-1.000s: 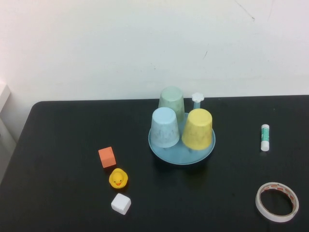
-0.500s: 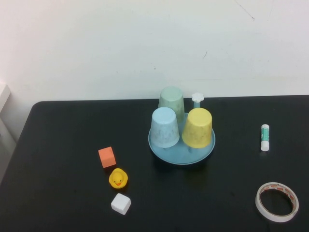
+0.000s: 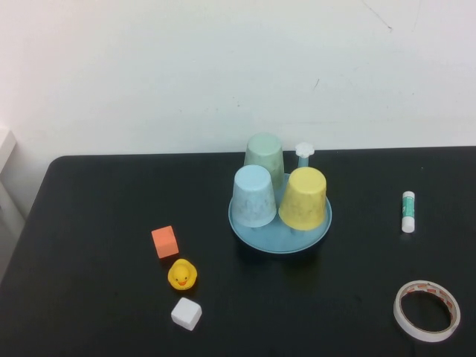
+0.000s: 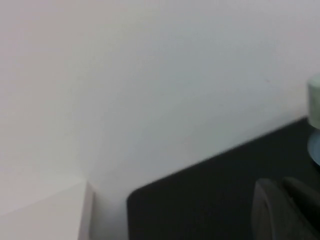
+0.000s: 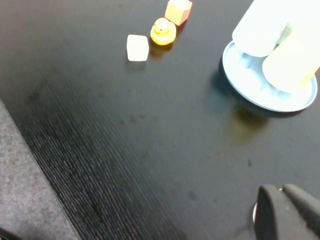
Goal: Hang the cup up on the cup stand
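- Bench (image 3: 97, 297): black top, back edge runs against the white wall across mid frame in the high view; rounded corner at left, with a pale strip past it.
- Cup stand (image 3: 256, 232) sits centre frame, a little right of middle. Cup (image 3: 304, 198), yellow, is upside down on the stand's front right. Light blue cup (image 3: 253, 195) inverted on the front left, touching or nearly touching the yellow one. Pale green cup (image 3: 265, 158) inverted behind them. One bare post (image 3: 304, 152) with a white knob shows at the back right.
- Open room: wide bare bench between the stand and the right-side items, and across the upper left of the bench.
- Lower left cluster: orange cube (image 3: 165, 242), rubber duck (image 3: 182, 274), white cube (image 3: 186, 313), close together in a line, well apart from the stand.
- Right side: glue stick (image 3: 407, 211) mid right; tape roll (image 3: 427, 310) lower right, lying flat.
- Neither arm shows in the high view.
- Left gripper (image 4: 286, 210): seen only in its wrist view, lower right of frame, fully closed, nothing held; seems to sit well in front of the bench's far left corner, camera facing the wall.
- Right gripper (image 5: 287, 212): lower right of its wrist view, fully closed, empty, above bare bench near the front edge, well short of the stand.
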`<action>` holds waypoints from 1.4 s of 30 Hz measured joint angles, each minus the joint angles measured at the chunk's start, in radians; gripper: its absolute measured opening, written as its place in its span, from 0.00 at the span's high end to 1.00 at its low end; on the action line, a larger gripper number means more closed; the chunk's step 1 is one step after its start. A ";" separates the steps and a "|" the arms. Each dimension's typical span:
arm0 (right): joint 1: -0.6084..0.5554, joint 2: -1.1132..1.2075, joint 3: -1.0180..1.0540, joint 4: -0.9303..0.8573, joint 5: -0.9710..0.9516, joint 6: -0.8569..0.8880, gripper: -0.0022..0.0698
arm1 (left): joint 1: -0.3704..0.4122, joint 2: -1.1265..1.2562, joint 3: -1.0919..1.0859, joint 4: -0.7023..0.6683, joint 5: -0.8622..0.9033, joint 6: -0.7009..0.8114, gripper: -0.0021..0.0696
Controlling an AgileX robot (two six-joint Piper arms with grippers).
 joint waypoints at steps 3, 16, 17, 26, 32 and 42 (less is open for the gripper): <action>0.000 0.000 0.000 0.000 0.000 0.000 0.97 | 0.051 -0.068 0.097 -0.023 -0.066 -0.011 0.97; 0.000 0.000 0.000 0.000 0.000 0.000 0.97 | 0.068 -0.089 0.160 -0.065 0.197 -0.182 0.97; 0.000 0.000 0.000 0.000 0.000 0.000 0.97 | 0.068 -0.089 0.160 -0.065 0.197 -0.188 0.97; 0.000 0.000 0.000 0.000 0.000 0.000 0.97 | 0.068 -0.089 0.160 -0.065 0.199 -0.233 0.97; 0.000 0.000 0.000 0.000 0.000 0.000 0.97 | 0.068 -0.089 0.160 -0.065 0.199 -0.273 0.97; 0.000 0.000 0.000 0.000 0.000 0.000 0.97 | 0.068 -0.089 0.160 -0.065 0.199 -0.275 0.97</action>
